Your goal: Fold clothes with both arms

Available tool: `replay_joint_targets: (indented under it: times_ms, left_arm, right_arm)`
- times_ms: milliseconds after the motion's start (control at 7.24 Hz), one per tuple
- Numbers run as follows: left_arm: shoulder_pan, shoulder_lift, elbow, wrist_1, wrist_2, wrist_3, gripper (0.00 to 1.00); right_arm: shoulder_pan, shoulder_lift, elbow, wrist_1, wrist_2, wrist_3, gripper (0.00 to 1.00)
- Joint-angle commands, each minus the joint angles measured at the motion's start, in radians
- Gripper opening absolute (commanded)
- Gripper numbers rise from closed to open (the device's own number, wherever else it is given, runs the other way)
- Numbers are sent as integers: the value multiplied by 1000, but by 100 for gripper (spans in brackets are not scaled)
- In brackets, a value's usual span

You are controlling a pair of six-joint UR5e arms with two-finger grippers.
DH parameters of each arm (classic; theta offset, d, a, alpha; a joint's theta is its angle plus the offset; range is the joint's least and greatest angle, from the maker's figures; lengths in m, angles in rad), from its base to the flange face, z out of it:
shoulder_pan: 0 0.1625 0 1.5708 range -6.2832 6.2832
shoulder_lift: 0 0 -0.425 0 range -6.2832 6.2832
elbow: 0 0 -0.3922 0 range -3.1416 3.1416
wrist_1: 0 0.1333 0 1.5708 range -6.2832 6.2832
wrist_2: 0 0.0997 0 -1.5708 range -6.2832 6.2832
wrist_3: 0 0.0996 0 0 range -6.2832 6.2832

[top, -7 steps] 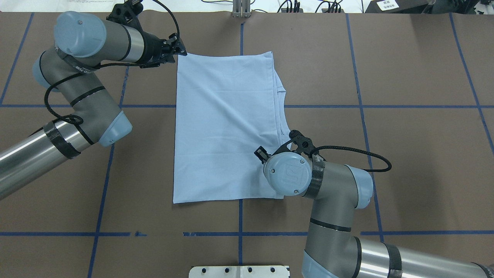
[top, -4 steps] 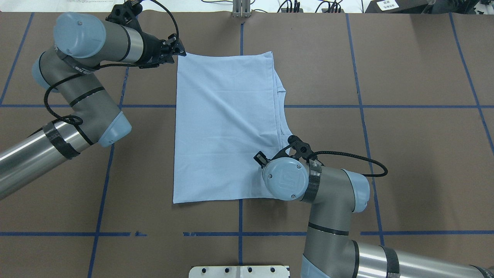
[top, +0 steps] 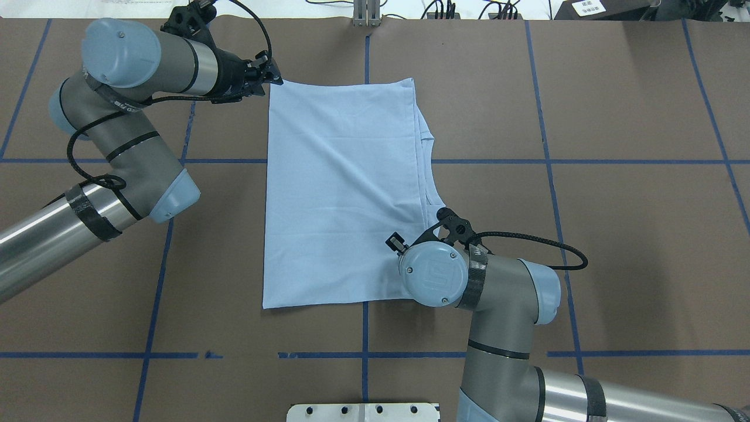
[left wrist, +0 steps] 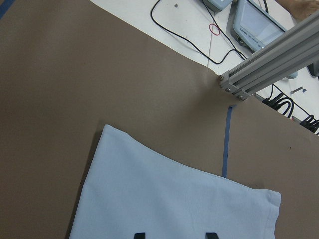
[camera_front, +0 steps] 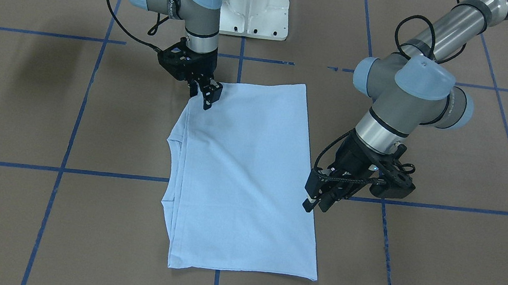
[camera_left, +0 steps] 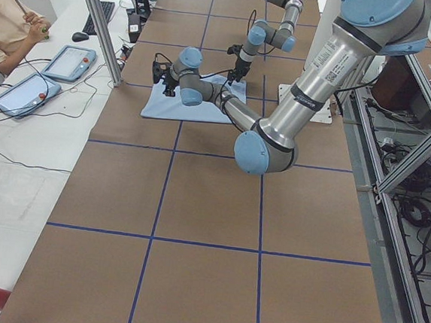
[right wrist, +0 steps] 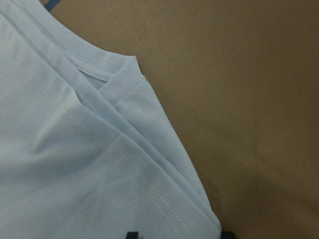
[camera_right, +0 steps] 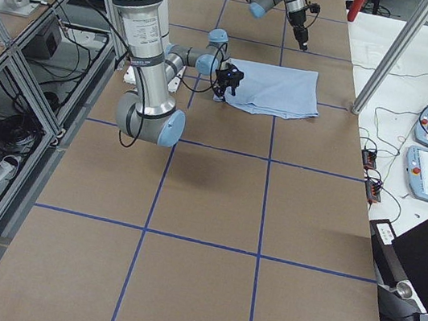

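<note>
Lying flat on the table [top: 586,234], the soft, light T-shirt [top: 340,193] will likely sag unless pinched at its far-left and near-right corners, where the left gripper [top: 272,76] and right gripper [camera_front: 206,97] are poised, jaws apart.

soft matt cloth t-shirt [top: 340,193] on a matt brown paper table cover [top: 615,234]

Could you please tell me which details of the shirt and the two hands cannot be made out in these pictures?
- Right hand: the overhead view hides it under its own wrist joint. The right wrist view shows only its tips at the bottom edge, so contact with the T-shirt is unclear.
- Left hand: the left wrist view crops it likewise.
- T-shirt's lower layers: covered by its top layer in every view.
- Side views: both hands too small.
</note>
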Motion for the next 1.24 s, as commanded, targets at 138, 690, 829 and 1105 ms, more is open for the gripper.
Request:
replay_joint_targets:
  times_ms: [138, 690, 829, 1105]
  left_arm:
    - [0, 0, 0, 0, -1, 0, 50]
    - [0, 1, 0, 0, 1, -1, 51]
    - [0, 1, 0, 0, -1, -1, 51]
    - [0, 0, -1, 0, -1, -1, 51]
  right_arm:
    - [-5, 2, 7, -1, 4, -43, 0]
    - [-5, 0, 22, -2, 50, -93, 0]
    - [-5, -2, 31, -2, 49, -93, 0]
    - [-7, -2, 34, -7, 47, -93, 0]
